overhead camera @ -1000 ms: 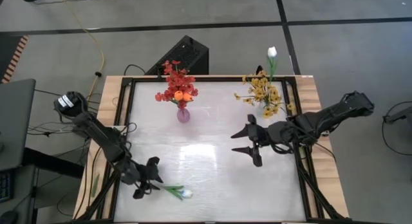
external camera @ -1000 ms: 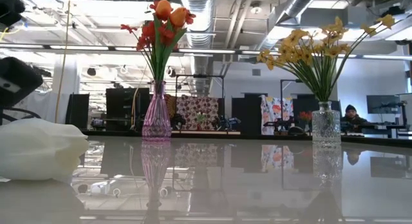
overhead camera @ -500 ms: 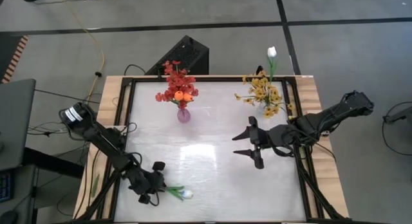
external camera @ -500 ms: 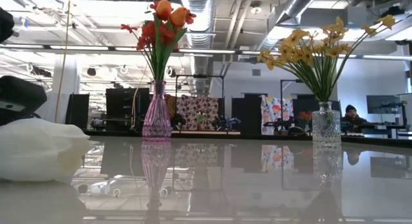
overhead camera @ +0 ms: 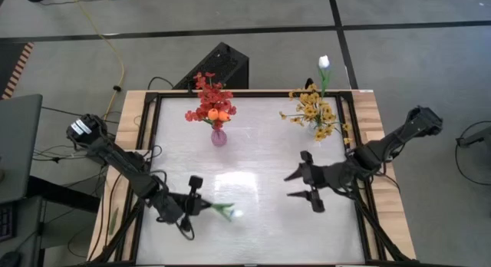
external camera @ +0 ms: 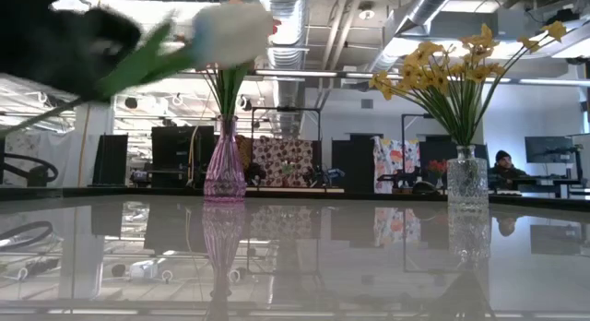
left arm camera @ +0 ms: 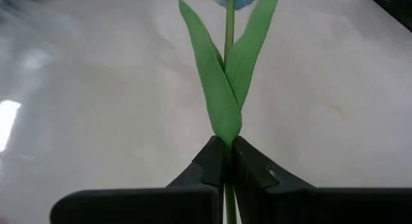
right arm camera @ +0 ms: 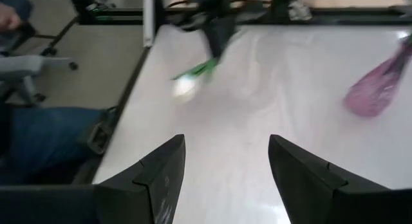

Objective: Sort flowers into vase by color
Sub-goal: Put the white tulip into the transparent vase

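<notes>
White tulip (overhead camera: 235, 214) on a green stem: from above it hangs near the desk's (overhead camera: 253, 156) front-left corner, its stem clenched in the left tool (overhead camera: 193, 208), bloom pointing away from that tool toward the desk's middle. Its long axis runs roughly along the front edge. The clear vase (overhead camera: 321, 131) with yellow sprays, where another white tulip (overhead camera: 324, 63) already stands, sits by the far-right corner, well apart; the pink vase (overhead camera: 219, 136) with red and orange blooms stands nearer, along the far edge. The right tool (overhead camera: 307, 187) hovers spread and empty near the right edge.

At desk level the tulip is off the surface, tilted bloom-up, in front of the pink vase.

The left wrist view shows both fingers (left arm camera: 209, 165) pinched on the stem just below the leaves.

The right wrist view shows the right tool gaping, the tulip far ahead of it.
</notes>
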